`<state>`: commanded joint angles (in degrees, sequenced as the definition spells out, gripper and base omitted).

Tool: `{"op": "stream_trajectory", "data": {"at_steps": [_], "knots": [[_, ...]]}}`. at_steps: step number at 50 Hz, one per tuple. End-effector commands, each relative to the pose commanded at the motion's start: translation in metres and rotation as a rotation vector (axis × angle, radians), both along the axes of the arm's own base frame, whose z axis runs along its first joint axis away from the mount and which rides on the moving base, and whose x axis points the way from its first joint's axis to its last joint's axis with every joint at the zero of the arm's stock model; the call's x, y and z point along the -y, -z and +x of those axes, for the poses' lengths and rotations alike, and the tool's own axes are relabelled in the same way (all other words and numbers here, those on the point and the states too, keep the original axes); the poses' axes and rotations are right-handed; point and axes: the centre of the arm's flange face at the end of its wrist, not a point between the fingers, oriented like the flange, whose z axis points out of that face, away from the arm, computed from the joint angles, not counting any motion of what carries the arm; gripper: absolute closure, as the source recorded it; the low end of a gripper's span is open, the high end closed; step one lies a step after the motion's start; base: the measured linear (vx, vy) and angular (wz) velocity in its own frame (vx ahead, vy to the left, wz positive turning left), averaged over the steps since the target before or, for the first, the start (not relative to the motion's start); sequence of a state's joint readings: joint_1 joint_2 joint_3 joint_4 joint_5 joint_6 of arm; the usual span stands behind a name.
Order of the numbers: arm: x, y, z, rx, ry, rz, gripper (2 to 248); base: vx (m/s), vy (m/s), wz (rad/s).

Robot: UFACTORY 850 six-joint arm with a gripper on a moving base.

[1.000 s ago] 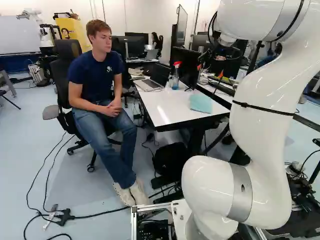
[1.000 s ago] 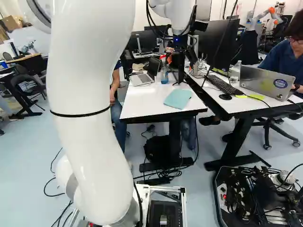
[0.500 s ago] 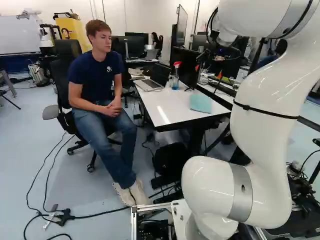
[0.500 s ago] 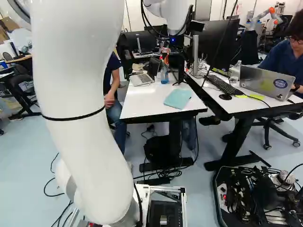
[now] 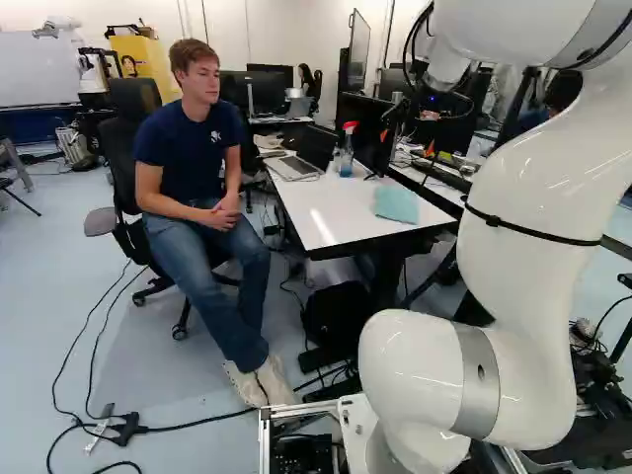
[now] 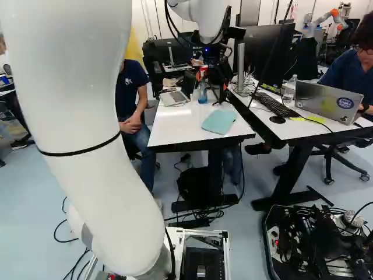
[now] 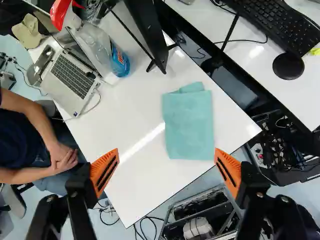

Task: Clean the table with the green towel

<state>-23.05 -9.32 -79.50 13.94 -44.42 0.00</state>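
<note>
Smooth white arm (image 6: pixel 93 175) has shifted — folded, roughly rectangular towel (image 7: pixel 189 130) lies flat.

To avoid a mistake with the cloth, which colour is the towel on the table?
The towel is light blue-green; it shows best in the wrist view.
</note>
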Motion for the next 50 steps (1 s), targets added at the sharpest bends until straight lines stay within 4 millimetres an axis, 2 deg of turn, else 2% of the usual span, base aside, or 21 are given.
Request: {"op": "stream_trajectory", "data": {"at_steps": [15,50], "knots": [[-0.012,0.0,-0.01,-0.003,-0.014,0.001,3,0.0,0.0,0.0],[-0.02,0.013,-0.011,0.018,-0.018,-0.023,3,0.0,0.0,0.0]]}}
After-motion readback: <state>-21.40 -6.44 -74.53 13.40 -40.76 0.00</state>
